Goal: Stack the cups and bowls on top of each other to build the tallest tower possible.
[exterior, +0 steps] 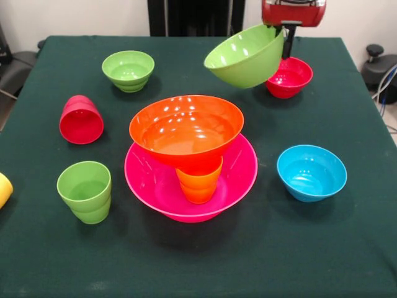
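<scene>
The large green bowl (246, 56) is held tilted above the table (347, 248) by the gripper (286, 38), clamped on its rim at the top right, just in front of the small red bowl (289, 76). The tower (191, 155) is seen at centre: an orange cup (198, 182) in the pink bowl (239, 180), topped by the orange bowl (186, 127).

Robotics lab: cloth-covered test table (347, 248), loose cables (386, 81), bare wall (74, 15).
</scene>
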### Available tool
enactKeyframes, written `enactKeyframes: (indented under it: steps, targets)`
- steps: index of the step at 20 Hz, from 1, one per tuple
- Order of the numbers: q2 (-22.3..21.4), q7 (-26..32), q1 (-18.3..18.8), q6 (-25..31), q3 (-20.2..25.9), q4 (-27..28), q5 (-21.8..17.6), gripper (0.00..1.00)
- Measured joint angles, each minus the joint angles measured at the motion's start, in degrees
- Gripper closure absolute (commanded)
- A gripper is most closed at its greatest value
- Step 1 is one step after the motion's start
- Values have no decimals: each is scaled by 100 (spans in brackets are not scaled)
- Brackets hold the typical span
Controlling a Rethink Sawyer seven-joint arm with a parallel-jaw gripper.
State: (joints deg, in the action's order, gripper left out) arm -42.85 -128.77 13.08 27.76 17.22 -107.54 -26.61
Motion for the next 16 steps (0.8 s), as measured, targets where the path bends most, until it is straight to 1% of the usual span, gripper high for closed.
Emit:
enactKeyframes:
  steps: [5,6,8,10,11,12,15,16]
  targets:
    - [-144,0,28,0,2,-39,8,100]
    - [-240,0,130,1,2,-79,8,100]
    - [-287,0,198,0,2,-100,7,100]
    - [-395,0,422,1,-12,-139,4,100]
    - [-402,0,441,1,-16,-139,4,100]
    - [-448,0,563,0,-44,-140,2,100]
    - [-543,0,781,1,-108,-141,1,100]
    - [-618,0,925,1,-158,-143,6,100]
